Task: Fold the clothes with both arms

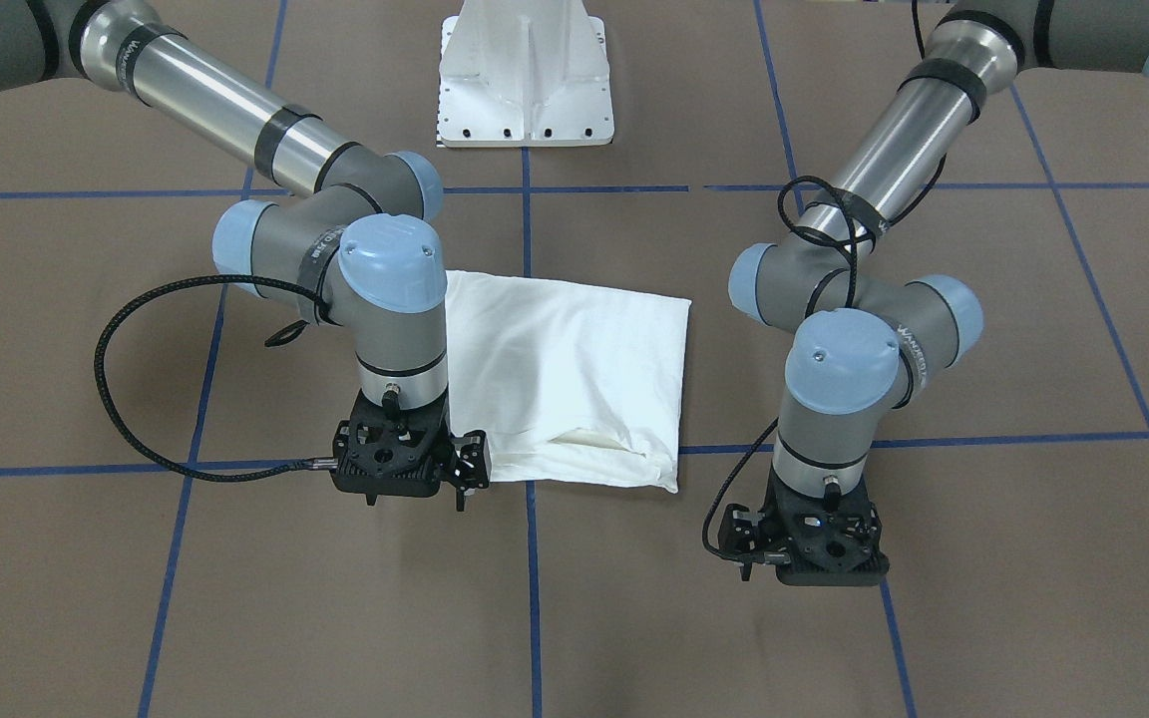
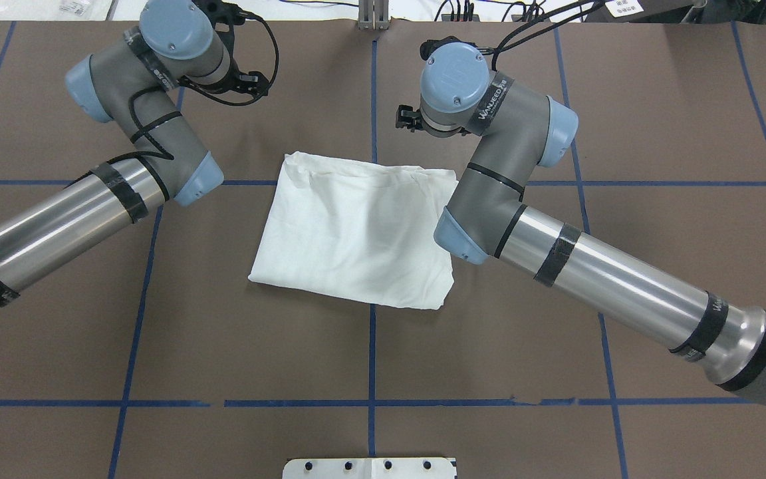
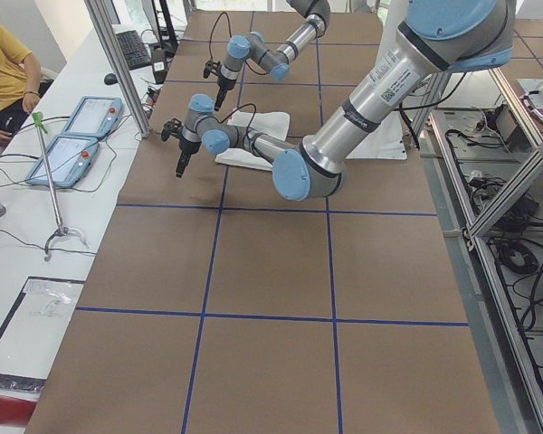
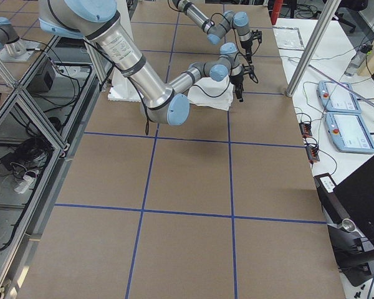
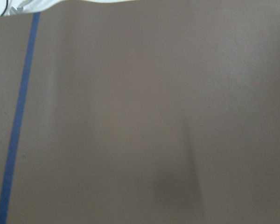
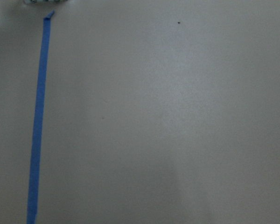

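The white shirt (image 1: 565,369) lies folded into a rough rectangle at the middle of the brown table, and also shows in the overhead view (image 2: 356,233). No printed text or collar shows. My right gripper (image 1: 387,471) points down at a slant just beside the shirt's corner on the operators' side, above the table. My left gripper (image 1: 814,546) points down over bare table, apart from the shirt's other side. Neither holds cloth. Both wrist views show mostly brown table and blue tape, no fingers. The gripper at the left of the front view is open. The other's fingertips are partly hidden by the gripper body, so I cannot tell whether they are open or shut.
The white pedestal base (image 1: 525,80) stands at the robot's side of the table. Blue tape lines (image 2: 372,346) grid the brown surface. An operator (image 3: 4,72) sits beyond the far edge beside teach pendants (image 3: 72,136) and a metal post (image 3: 118,63).
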